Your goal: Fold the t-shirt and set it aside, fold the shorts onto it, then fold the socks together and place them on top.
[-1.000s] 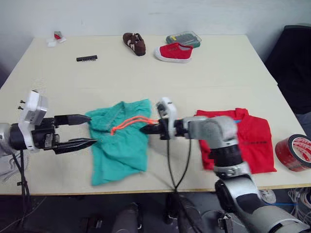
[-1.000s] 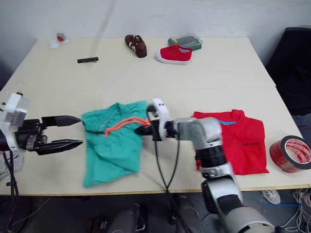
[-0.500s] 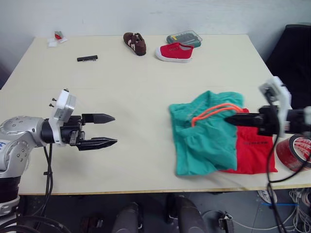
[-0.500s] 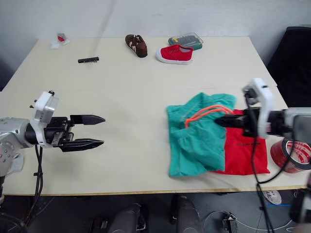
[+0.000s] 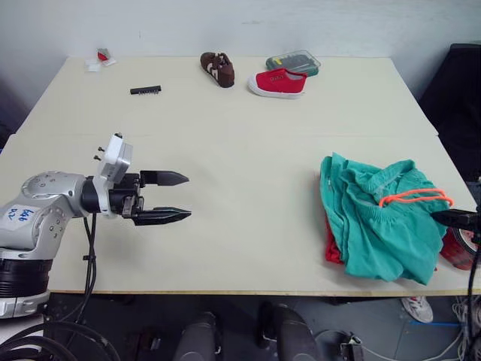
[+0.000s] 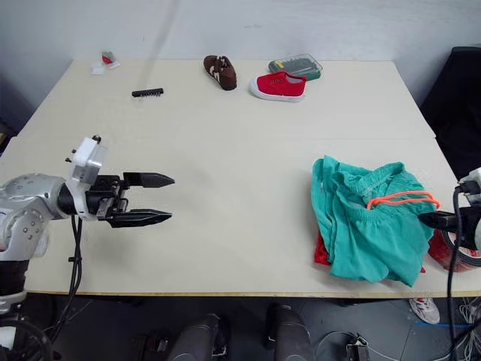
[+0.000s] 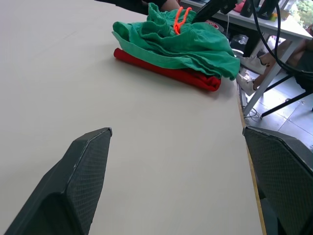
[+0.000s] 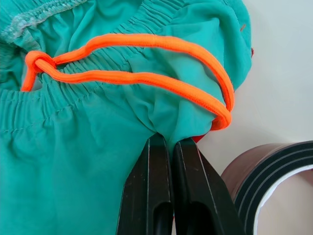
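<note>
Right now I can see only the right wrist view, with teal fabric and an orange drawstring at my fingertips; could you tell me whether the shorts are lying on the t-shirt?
Observer: Yes. The shorts lie bunched on the t-shirt, whose red edge shows under them.
Operator: Thank you. Where is the left gripper?
Observer: The left gripper hovers open over bare table, far from the pile.
Operator: Is my right gripper close to the table's edge?
Observer: The right gripper, shut on the shorts' hem, sits at the table's right edge beside a roll of red tape.
</note>
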Robot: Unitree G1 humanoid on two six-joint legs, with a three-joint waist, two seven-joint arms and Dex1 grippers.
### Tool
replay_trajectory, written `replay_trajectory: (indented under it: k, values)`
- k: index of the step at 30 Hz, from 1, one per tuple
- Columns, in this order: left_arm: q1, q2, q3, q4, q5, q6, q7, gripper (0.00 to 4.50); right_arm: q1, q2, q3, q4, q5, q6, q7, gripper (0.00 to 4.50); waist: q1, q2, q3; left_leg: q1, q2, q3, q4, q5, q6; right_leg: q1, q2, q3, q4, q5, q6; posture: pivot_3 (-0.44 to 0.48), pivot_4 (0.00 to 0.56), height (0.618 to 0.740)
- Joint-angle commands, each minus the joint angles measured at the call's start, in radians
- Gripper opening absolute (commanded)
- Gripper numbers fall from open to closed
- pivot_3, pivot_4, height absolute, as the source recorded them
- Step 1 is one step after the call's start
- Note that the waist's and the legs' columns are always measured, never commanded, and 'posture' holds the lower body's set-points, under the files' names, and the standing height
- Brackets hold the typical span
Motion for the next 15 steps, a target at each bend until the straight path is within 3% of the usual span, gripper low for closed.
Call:
replay_trajectory:
  k: [1,4,10,13,15]
  values:
    - [-0.033,-0.006,0.003,-0.013,0.001,-0.009,-0.001,4.5,-0.01,0.035,-0.065,-0.044,0.014,-0.021,-0.022,0.23,0.003,0.0,0.0,0.0,0.0,0.0,0.0,0.0,0.0,0.0,0.0,0.0,0.0,0.0,0.0,0.0,0.15,0.74]
    - [-0.036,-0.016,0.001,-0.025,-0.001,0.001,0.01,4.5,0.006,0.051,-0.115,-0.063,0.01,-0.035,-0.029,1.03,0.004,0.0,0.0,0.0,0.0,0.0,0.0,0.0,0.0,0.0,0.0,0.0,0.0,0.0,0.0,0.0,0.15,0.74]
    - [0.01,-0.023,0.033,-0.08,-0.02,0.034,0.062,4.5,-0.019,0.026,-0.253,-0.083,0.014,-0.177,0.02,3.19,0.002,0.0,0.0,0.0,0.0,0.0,0.0,0.0,0.001,0.0,0.0,0.001,0.0,0.0,0.0,0.0,0.15,0.74]
    - [0.056,-0.018,0.057,-0.116,-0.014,0.035,0.097,4.5,-0.108,0.057,-0.235,-0.175,0.141,-0.148,0.05,4.24,-0.009,0.0,0.0,0.002,0.0,0.003,0.0,0.0,0.0,0.0,0.001,0.004,0.001,0.0,0.0,0.0,0.15,0.74]
    - [0.095,-0.014,0.081,-0.139,-0.003,0.031,0.126,4.5,-0.15,0.095,-0.167,-0.249,0.215,-0.144,0.073,4.48,-0.012,0.0,0.0,0.003,0.001,0.003,0.0,0.0,0.0,0.0,0.002,0.005,0.002,0.0,0.0,0.0,0.15,0.74]
